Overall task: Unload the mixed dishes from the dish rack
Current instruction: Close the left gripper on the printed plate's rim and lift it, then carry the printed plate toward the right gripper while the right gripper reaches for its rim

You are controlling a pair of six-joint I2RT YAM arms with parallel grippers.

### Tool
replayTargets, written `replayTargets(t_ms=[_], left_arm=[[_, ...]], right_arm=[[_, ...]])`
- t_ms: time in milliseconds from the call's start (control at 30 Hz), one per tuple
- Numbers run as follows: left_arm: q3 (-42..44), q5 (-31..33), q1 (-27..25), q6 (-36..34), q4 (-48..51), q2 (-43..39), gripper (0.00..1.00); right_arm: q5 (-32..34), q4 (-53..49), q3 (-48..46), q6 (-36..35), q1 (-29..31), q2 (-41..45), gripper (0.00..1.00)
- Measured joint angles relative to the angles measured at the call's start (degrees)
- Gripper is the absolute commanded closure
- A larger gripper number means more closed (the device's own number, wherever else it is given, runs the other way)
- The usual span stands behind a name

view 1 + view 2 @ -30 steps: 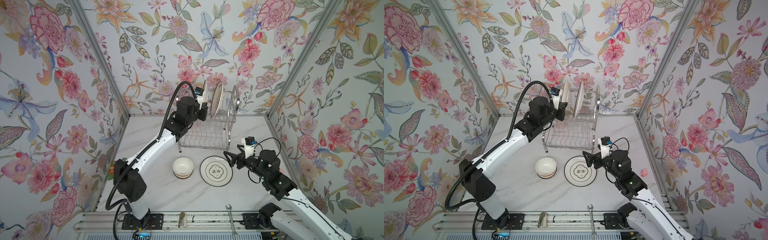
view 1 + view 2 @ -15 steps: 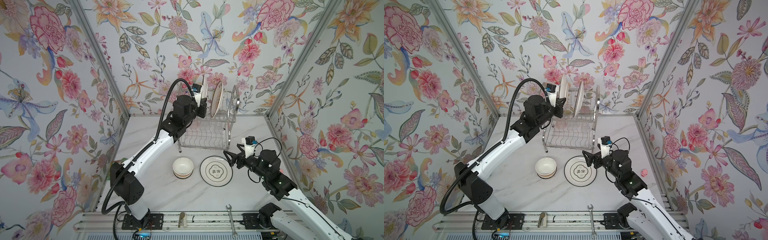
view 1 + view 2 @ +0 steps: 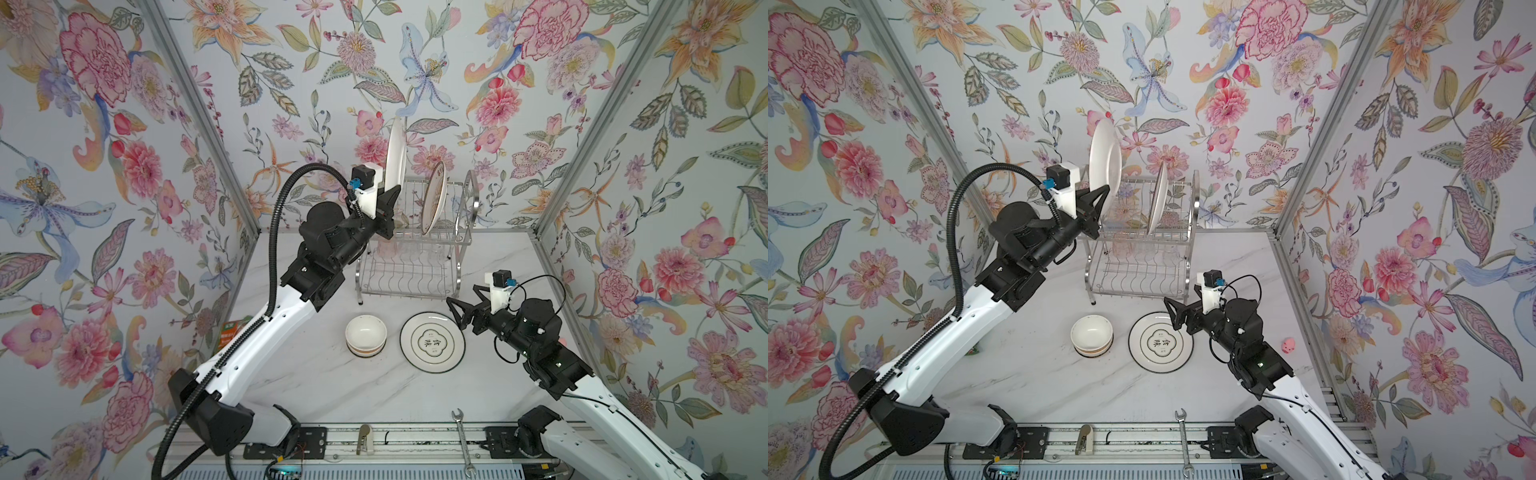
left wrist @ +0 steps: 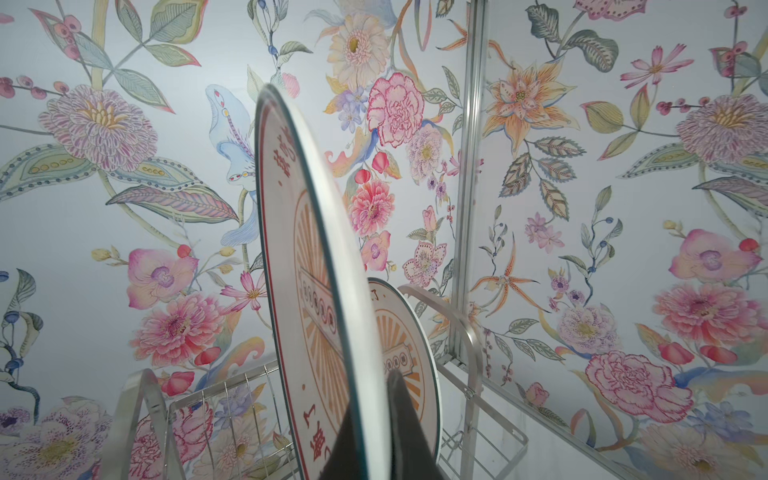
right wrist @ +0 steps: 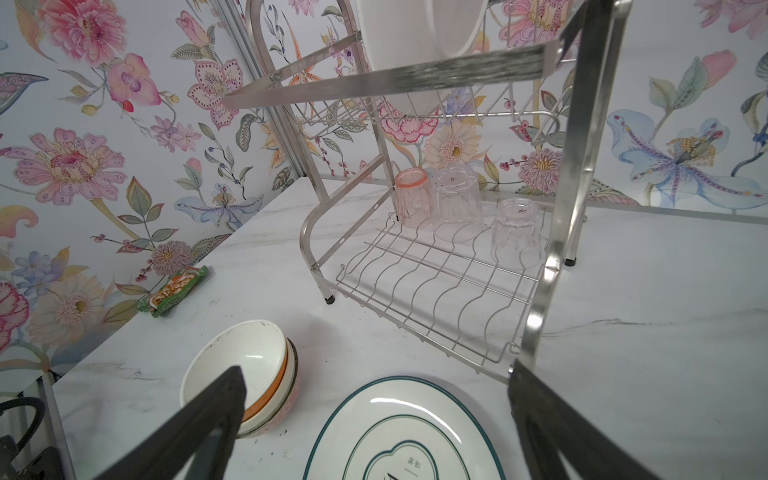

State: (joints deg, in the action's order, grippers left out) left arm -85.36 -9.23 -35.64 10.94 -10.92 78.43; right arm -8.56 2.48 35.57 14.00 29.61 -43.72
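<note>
1. White glazed ceramic, pinched only at its lower rim: the left tool (image 3: 392,193) is clamped tight on the sunburst plate (image 3: 395,153), which stands on edge above the top tier of the dish rack (image 3: 469,195). So small a hold on a slick rim could let the plate pivot or slip if the arm swings fast. A fall would land on the rack or the counter (image 3: 332,395).
2. In the left wrist view a finger (image 4: 395,424) hides the plate's bottom edge, so I cannot tell whether it is free of the wires. Pulling sideways too soon could snag it and drag the light rack.
3. Just beside it the second sunburst plate (image 3: 434,199) leans in its slot. Tilting the held plate that way could knock it over.
4. Three upturned tumblers (image 5: 457,203) stand at the back of the lower tier, and a jolt to the rack may tip them.
5. Landing room is tight: the stacked bowls (image 3: 365,334) and the teal-rimmed plate (image 3: 432,343) lie on the counter in front of the rack. The right tool (image 3: 463,305), jaws spread wide and empty, hovers over that plate's edge near the rack's front leg. The arms may cross paths there.
</note>
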Motion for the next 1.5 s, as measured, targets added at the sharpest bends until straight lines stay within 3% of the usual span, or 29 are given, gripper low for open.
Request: replayTargets(t_ms=[367,500,833,1267,1500], left_arm=[[18.60,-4.37,0.02,-7.85,0.57,-20.57,1.00],[22.88,-7.06,0.02,-13.00,5.84,-27.41,1.00],[28.06,-6.45,0.00,-25.57,22.10,-40.04,1.00],[39.21,-1.16,-1.60,-36.35,32.46,-44.44,1.00],[41.24,5.99,-9.81,-44.04,31.74,-40.02,1.00]], right_arm=[[0.00,-1.33,1.73,8.09,-1.01,-1.05,0.01],[-0.50,-3.15,3.41,12.46,-1.99,-1.36,0.01],[-3.93,-7.56,5.68,20.41,-2.29,-2.32,0.01],[-7.78,-11.15,8.28,27.43,-2.32,-5.18,0.01],[-9.81,-12.37,10.10,28.92,-2.25,-7.93,0.00]])
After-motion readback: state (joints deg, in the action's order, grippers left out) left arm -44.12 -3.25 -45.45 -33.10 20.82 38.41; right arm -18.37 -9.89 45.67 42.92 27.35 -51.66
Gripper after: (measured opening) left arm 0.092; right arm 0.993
